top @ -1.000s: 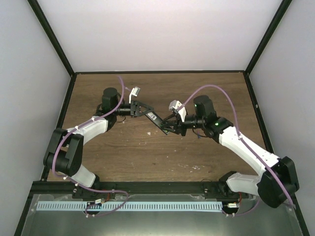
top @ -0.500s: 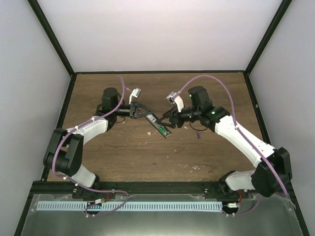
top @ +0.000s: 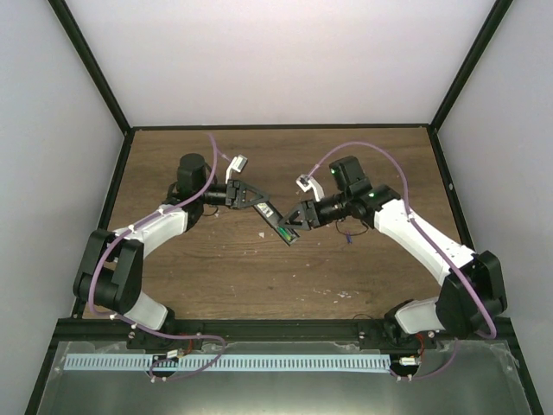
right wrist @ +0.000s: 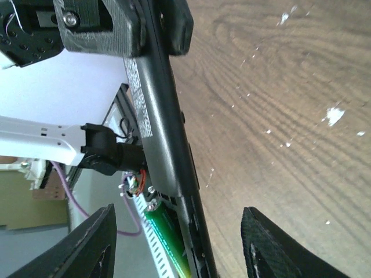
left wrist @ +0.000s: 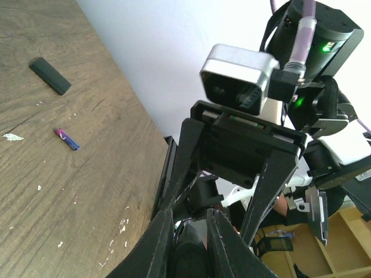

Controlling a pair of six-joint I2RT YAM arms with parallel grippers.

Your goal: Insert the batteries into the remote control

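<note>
Lab test cell, white walls (top: 276, 60), black frame (top: 90, 60), wooden tabletop (top: 225, 277)

No word, number or brand can be read anywhere. The pale label (right wrist: 137, 98) on the remote control (right wrist: 168, 156) has small print, but it is too blurred.

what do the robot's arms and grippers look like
Both arms have white shell links and black joints: the left arm and the right arm. A purple cable loops along each. The left gripper and right gripper are black, with two tapered fingers on a triangular frame, and each carries a small silver camera box. Green lights glow on the right arm.
</note>
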